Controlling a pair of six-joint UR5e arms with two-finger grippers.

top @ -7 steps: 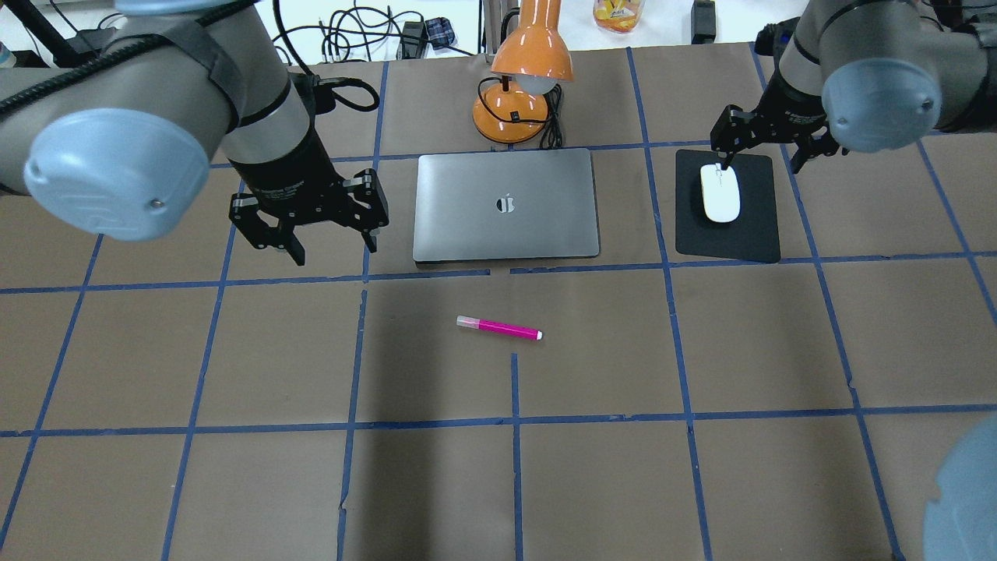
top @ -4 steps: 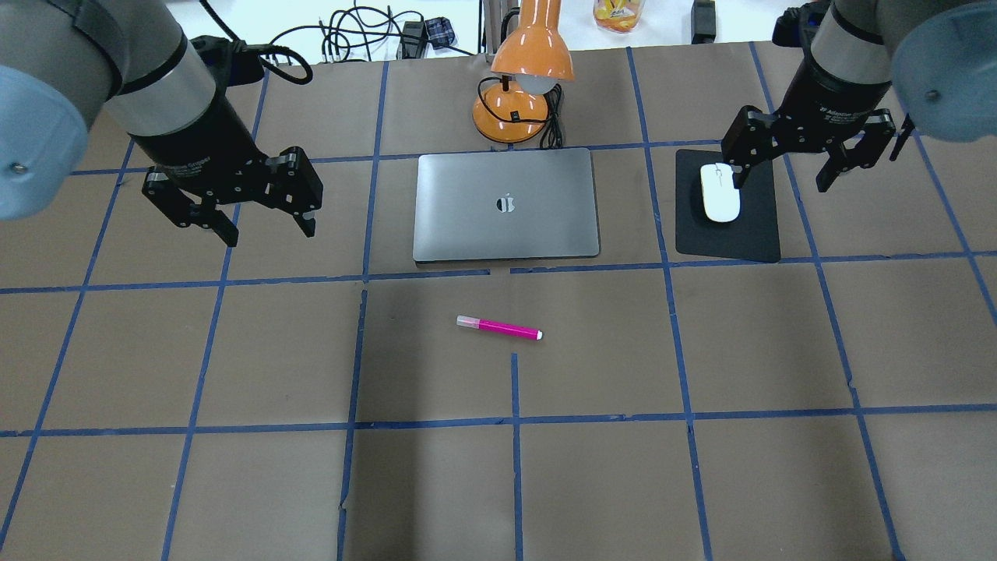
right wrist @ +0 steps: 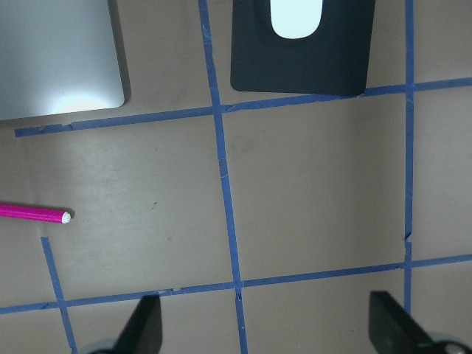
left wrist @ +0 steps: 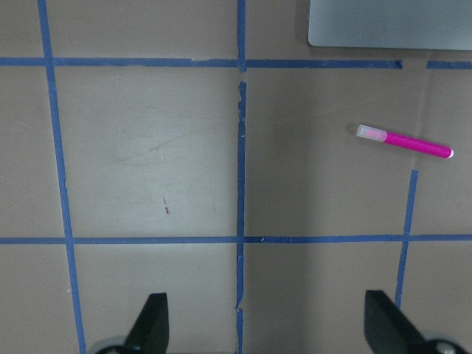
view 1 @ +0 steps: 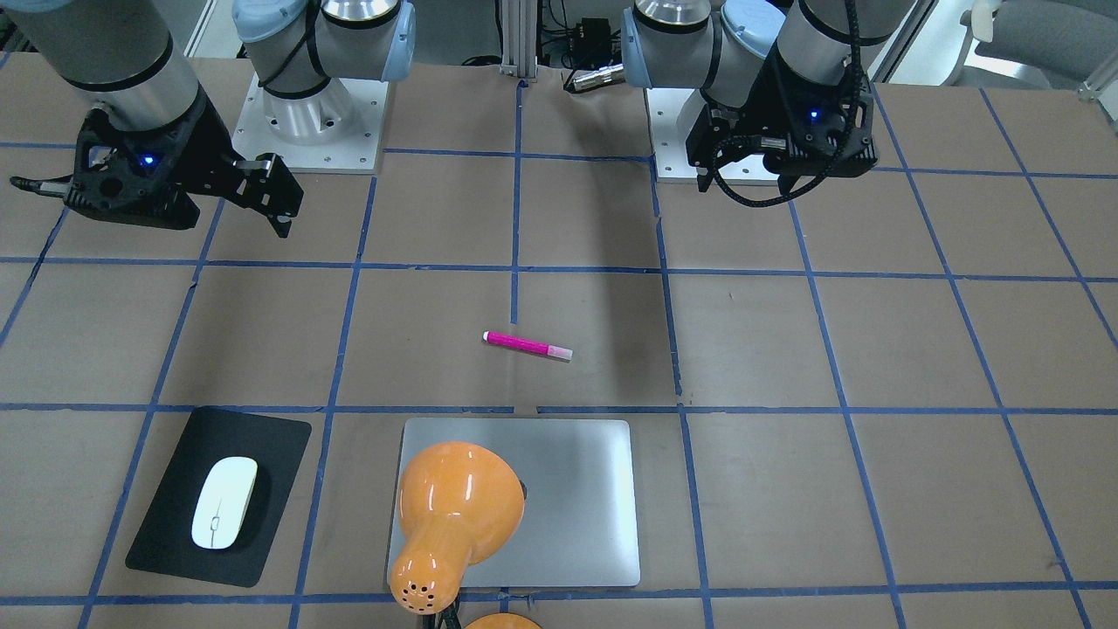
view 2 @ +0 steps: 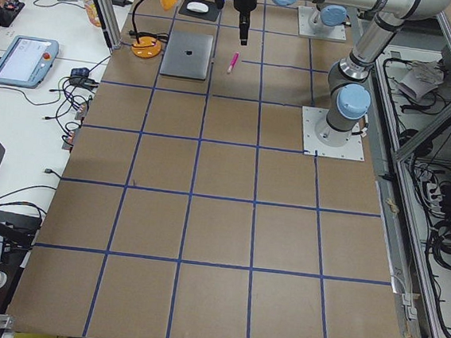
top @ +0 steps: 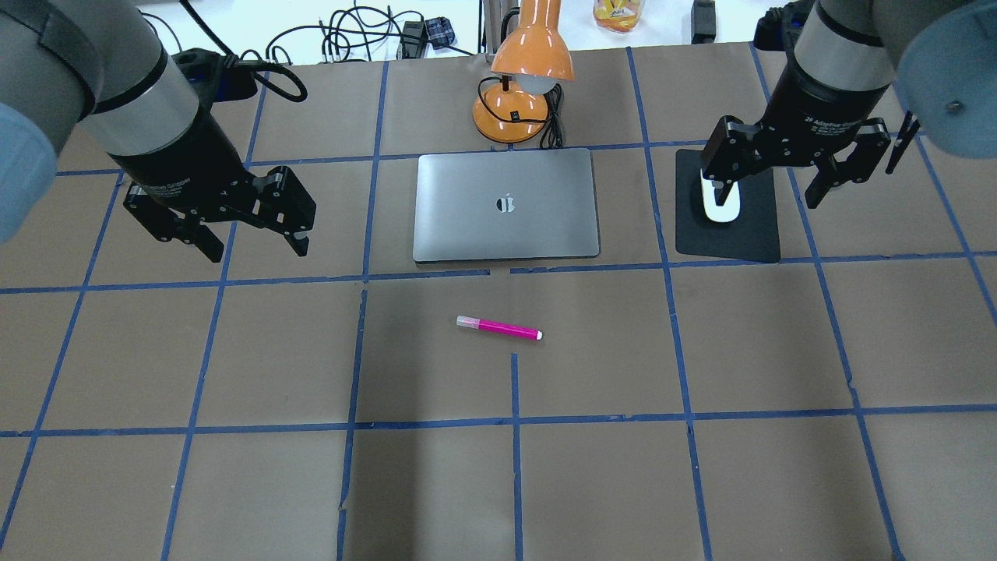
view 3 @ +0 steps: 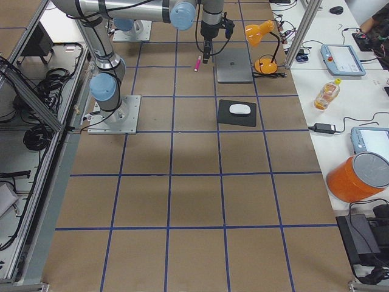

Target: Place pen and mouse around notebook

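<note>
The magenta pen (top: 498,327) lies flat on the brown table, in front of the closed silver notebook (top: 506,204). The white mouse (view 1: 224,502) rests on a black mat (view 1: 166,533) to the notebook's right. My right gripper (top: 767,199) hangs open and empty high above the table, on the near side of the mat, and one finger hides part of the mouse (top: 721,206) in the overhead view. My left gripper (top: 255,249) hangs open and empty to the left of the notebook. The left wrist view has the pen (left wrist: 404,141) ahead and to the right. The right wrist view has the mouse (right wrist: 295,18) at its top edge.
An orange desk lamp (top: 518,78) stands just behind the notebook, its cable beside the base. Blue tape lines grid the brown table. Cables, a bottle and tablets sit on the white bench beyond the far edge.
The left arm swung out to the left, then came slightly back toward the near side. The right gripper moved nearer, to the near side of the mat. Both stayed open; pen and mouse have not moved.
</note>
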